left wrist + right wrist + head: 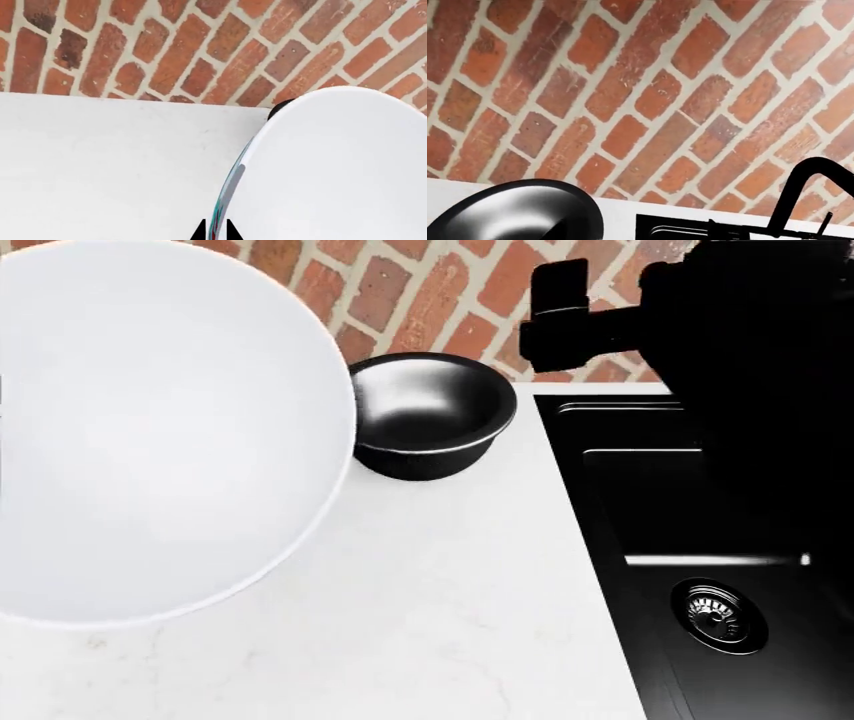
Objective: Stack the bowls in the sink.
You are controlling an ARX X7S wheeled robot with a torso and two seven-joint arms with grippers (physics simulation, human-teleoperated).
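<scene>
Left pincer (pixel 215 234), clamped thinly on the white bowl's (pixel 147 430) rim, could let it slip and tilt onto the surface (pixel 441 600) short of the sink (pixel 747 540).

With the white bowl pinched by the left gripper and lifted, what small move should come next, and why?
Probably hold the white bowl up, drawing it slightly left, while the right gripper moves to the black bowl. The left gripper pinches its rim and holds it above the counter, while the basin looks empty around the drain. The black bowl sits on the counter and could nest inside afterward.
</scene>
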